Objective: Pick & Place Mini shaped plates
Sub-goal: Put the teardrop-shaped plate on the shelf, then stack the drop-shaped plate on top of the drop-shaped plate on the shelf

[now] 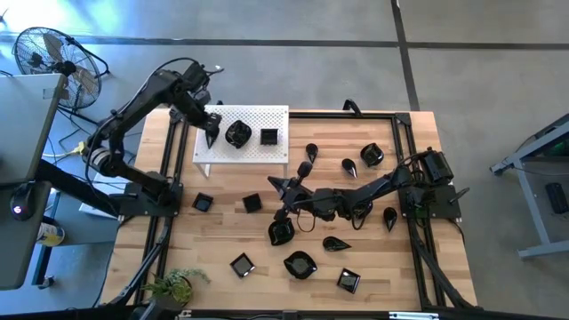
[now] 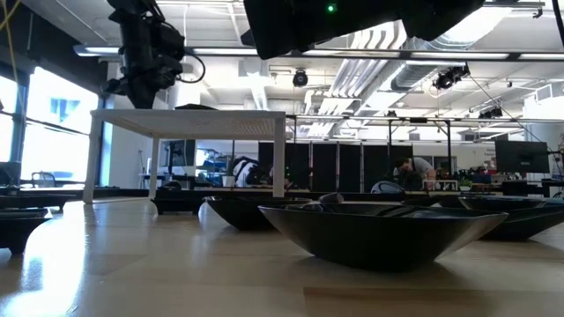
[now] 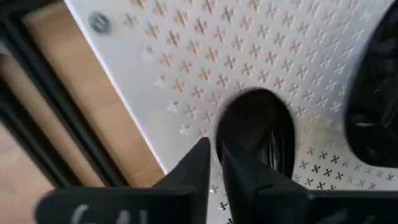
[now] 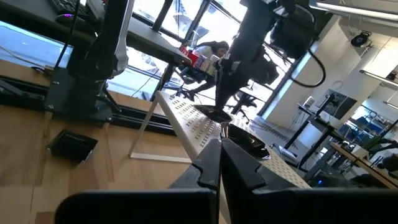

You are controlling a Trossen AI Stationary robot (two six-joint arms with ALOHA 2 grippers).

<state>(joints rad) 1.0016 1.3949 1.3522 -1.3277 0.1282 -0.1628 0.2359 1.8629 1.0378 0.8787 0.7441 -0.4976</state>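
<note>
A white perforated board (image 1: 253, 116) stands on legs at the table's far left. On it lie a rounded wavy plate (image 1: 237, 135), a square plate (image 1: 268, 136) and a teardrop plate (image 3: 256, 132). My left gripper (image 3: 216, 149) points down at the teardrop plate's edge, open by a narrow gap, one fingertip on either side of its rim. My right gripper (image 1: 274, 183) is shut and held level above the table's middle, pointing toward the board, with nothing in it. Several more black plates lie scattered on the wooden table (image 1: 222, 231). My left gripper comes from above with its fingertips (image 3: 231, 163) astride the teardrop plate's rim (image 3: 221, 134) at the plate's near edge. The plate lies flat on the board. I cannot tell whether a finger touches the rim.
Loose plates lie around the right arm: squares (image 1: 252, 203) (image 1: 203, 203) (image 1: 242, 265), a wavy one (image 1: 300, 264), teardrops (image 1: 336, 243) (image 1: 389, 217). A black frame rail (image 1: 169, 204) borders the table. A small plant (image 1: 173, 286) sits at the near left corner.
</note>
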